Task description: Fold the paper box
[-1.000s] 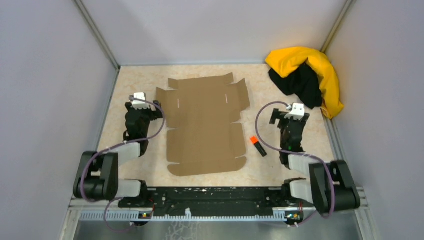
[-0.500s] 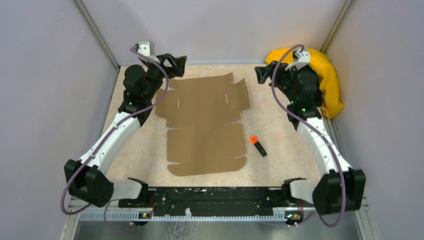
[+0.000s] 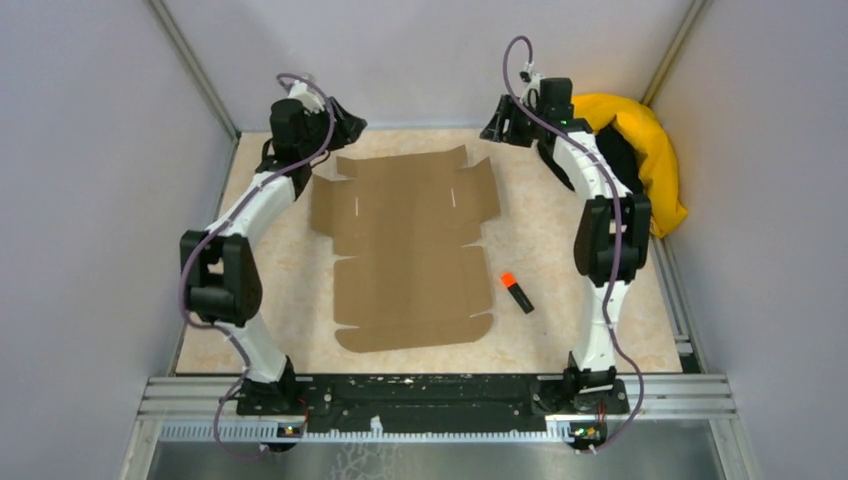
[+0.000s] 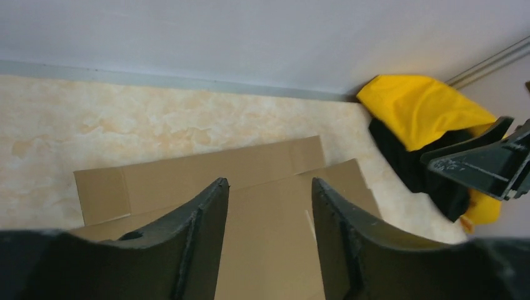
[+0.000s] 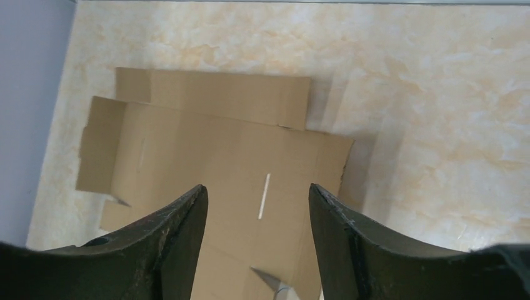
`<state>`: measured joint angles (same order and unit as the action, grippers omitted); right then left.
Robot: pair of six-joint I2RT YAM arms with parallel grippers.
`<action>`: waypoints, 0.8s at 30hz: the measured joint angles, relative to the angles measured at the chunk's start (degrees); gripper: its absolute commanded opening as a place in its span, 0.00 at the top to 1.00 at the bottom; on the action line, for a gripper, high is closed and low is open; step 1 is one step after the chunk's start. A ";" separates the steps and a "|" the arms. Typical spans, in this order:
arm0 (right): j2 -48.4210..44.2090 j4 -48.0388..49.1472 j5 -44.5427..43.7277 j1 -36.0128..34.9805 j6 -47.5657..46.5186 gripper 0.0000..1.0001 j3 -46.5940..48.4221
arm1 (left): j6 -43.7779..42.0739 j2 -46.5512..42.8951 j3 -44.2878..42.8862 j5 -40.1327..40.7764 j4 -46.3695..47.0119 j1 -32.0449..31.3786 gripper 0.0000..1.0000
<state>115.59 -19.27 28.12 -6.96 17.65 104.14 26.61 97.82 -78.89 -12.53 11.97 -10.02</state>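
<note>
Lying flat on the table (image 3: pixel 270 300), the paper box (image 3: pixel 410 250) was laid with its long axis near-to-far; the left gripper (image 4: pixel 269 184) and right gripper (image 5: pixel 256 187) were poised near its far corners, jaws spread and empty, the right one lower.

High rear overview — both wrist views close above the paper box (image 3: pixel 405 240)

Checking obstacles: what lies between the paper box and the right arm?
A black, orange-capped marker, beside the paper box, seen in the top view.
</note>
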 measured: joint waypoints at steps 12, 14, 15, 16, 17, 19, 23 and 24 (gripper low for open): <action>25.51 -10.45 -4.63 -3.10 -3.54 0.27 29.11 | -3.89 17.51 -10.25 4.11 -5.51 0.63 0.25; 27.76 -10.01 -4.13 -3.41 -3.23 0.27 31.10 | -5.09 17.66 -10.23 5.70 -5.16 0.94 0.25; 28.41 -9.81 -3.98 -3.45 -3.06 0.27 31.30 | -5.51 17.68 -10.23 6.05 -4.96 1.11 0.24; 28.96 -9.70 -3.82 -3.50 -2.91 0.27 31.30 | -5.95 17.70 -10.23 6.60 -4.57 1.36 0.24; 29.33 -9.44 -3.58 -3.50 -2.84 0.27 31.30 | -6.40 17.79 -10.23 7.10 -4.20 1.60 0.24; 30.08 -8.50 -3.17 -3.48 -2.45 0.27 31.30 | -7.19 18.16 -10.23 7.72 -3.23 2.10 0.24; 31.91 -6.14 -2.16 -3.48 -1.99 0.27 31.50 | -8.28 20.55 -10.23 8.15 -1.40 2.71 0.24; 32.79 -5.86 -1.66 -3.48 -1.73 0.27 32.15 | -8.44 21.33 -10.23 8.20 -1.18 2.80 0.24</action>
<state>148.38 -25.12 26.46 -10.44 15.92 136.29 18.17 119.15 -89.12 -4.34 10.79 -7.22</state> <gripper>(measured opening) 0.731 0.760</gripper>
